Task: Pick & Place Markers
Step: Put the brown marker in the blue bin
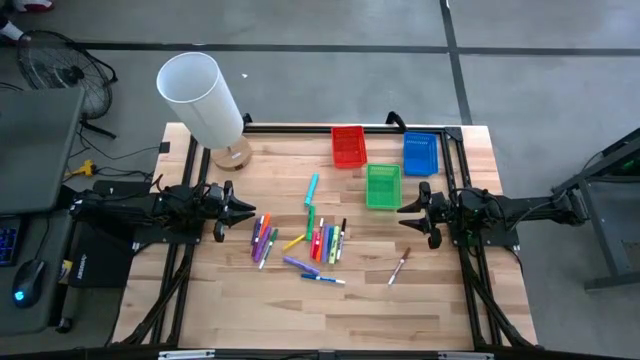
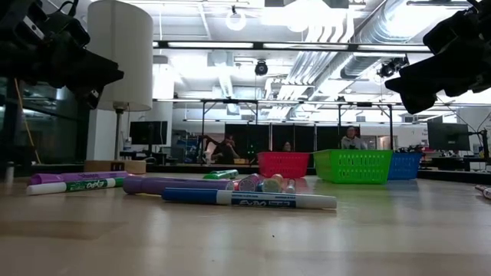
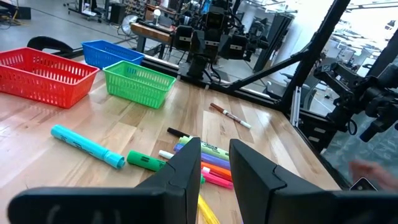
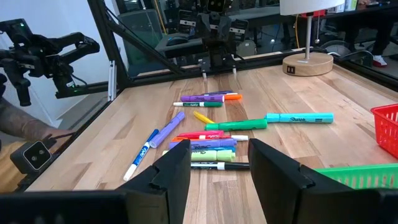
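Observation:
The markers (image 1: 300, 240) lie loose on the wooden table's middle, most of them in a cluster. A teal one (image 1: 312, 188) lies toward the far side, a blue one (image 1: 322, 279) toward the near edge, and a thin brown-red one (image 1: 399, 267) apart at the right. My left gripper (image 1: 240, 212) hovers level at the cluster's left, open and holding nothing; its wrist view shows bare table and markers (image 3: 205, 163) past the fingers. My right gripper (image 1: 405, 210) hovers level at the right, open, also facing the markers (image 4: 208, 140).
Three small trays stand at the far right: red (image 1: 348, 146), green (image 1: 383, 186), blue (image 1: 421, 153). A lamp with a white shade (image 1: 205, 100) stands on a wooden base at the far left corner. A black frame (image 1: 455, 150) runs along the table's sides.

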